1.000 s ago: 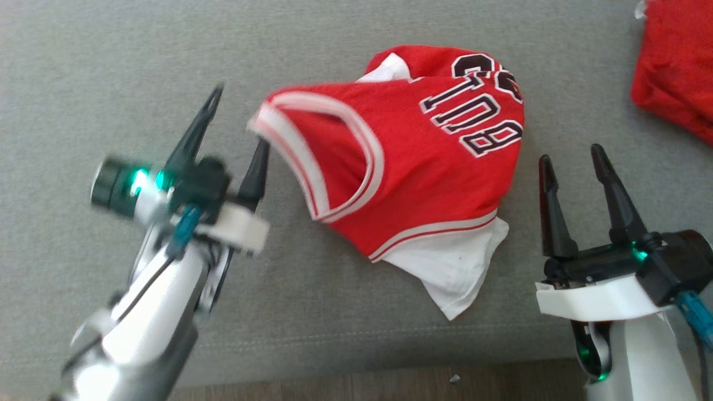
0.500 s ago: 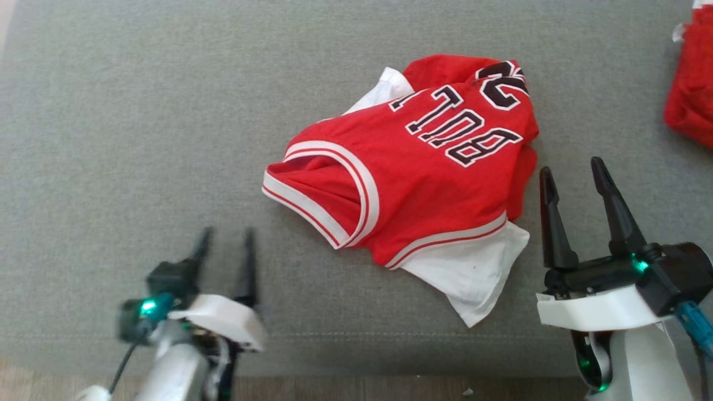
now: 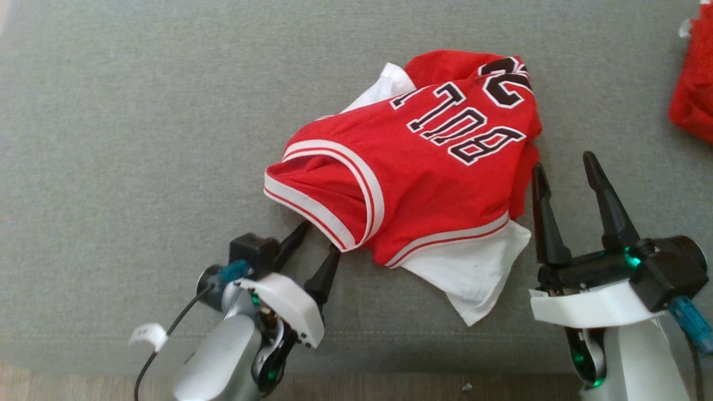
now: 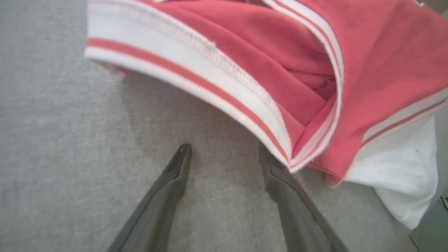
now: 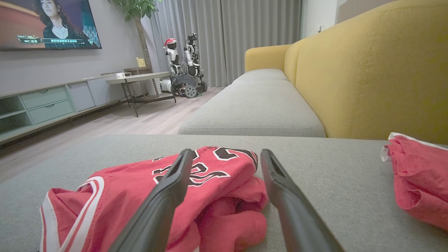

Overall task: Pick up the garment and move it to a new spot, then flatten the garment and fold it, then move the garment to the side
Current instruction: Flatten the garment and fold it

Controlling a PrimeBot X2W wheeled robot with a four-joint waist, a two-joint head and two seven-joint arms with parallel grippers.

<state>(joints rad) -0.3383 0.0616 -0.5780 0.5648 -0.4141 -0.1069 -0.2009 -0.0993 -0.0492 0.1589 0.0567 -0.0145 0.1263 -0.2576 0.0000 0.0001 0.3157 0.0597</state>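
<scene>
Left jaws, apparently now at garment (image 3: 423, 184).

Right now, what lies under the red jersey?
Beneath the red jersey, white fabric pokes out at two edges, all resting on the grey cushion. How the white layer runs underneath is covered.

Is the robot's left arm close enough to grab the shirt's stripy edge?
Probably yes. The left gripper is open, its fingers sit right by the shirt's stripy edge on the couch, and nothing lies between them.

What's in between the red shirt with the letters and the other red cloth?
Just bare gray cushion. The head view shows it between the jersey and the red cloth, and the right wrist view shows it too.
</scene>
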